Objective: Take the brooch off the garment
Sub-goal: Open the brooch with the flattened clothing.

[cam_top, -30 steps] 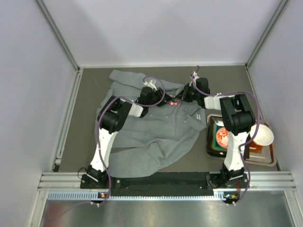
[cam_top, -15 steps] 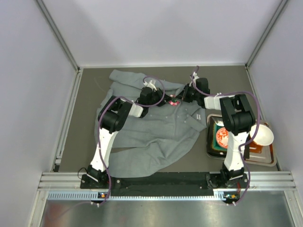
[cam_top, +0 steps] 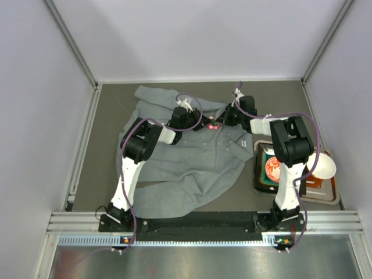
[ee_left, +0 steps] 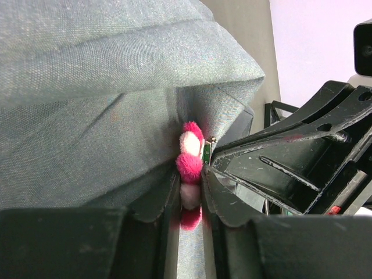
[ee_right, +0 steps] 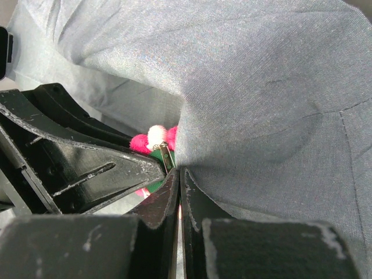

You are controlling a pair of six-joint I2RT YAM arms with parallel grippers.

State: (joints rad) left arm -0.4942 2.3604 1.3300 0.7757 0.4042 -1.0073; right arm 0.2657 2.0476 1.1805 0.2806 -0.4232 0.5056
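Standing at the arm bases, I record the following.

The shirt (cam_top: 192, 163) lies rumpled on the dark table (cam_top: 110, 133), its near edge just beyond the bases and its collar end on the right side. Just beside the shirt's right edge sits a tray (cam_top: 334, 197) carrying a white bowl (cam_top: 323, 166) and a green packet (cam_top: 271, 168) with a round red mark.

Both arms reach out over the shirt toward its far part. The left arm crosses the shirt's left half and the right arm runs along its right edge. They meet tip to tip at the brooch (cam_top: 213, 123), which sits on the shirt near the collar end.

Left gripper (ee_left: 190, 195): closed on the brooch. Its wrist view shows pink and pale petals wedged between the two fingers (ee_left: 154, 200). More petals stand clear beyond the tips, against a fold of the shirt.

Right gripper (ee_right: 179, 195): jaws drawn almost together, with only a thin slit between them. Its wrist view shows the shirt cloth puckering into the fingertips, so it is pinching a fold of the shirt directly beside the brooch. A small metal clasp (ee_right: 165, 153) shows at the brooch's edge, touching that fold.

The two grippers nearly touch, with the brooch between them. Whether the pin passes through the cloth cannot be seen.

Beyond the grippers, a far part of the shirt spreads flat to the left.
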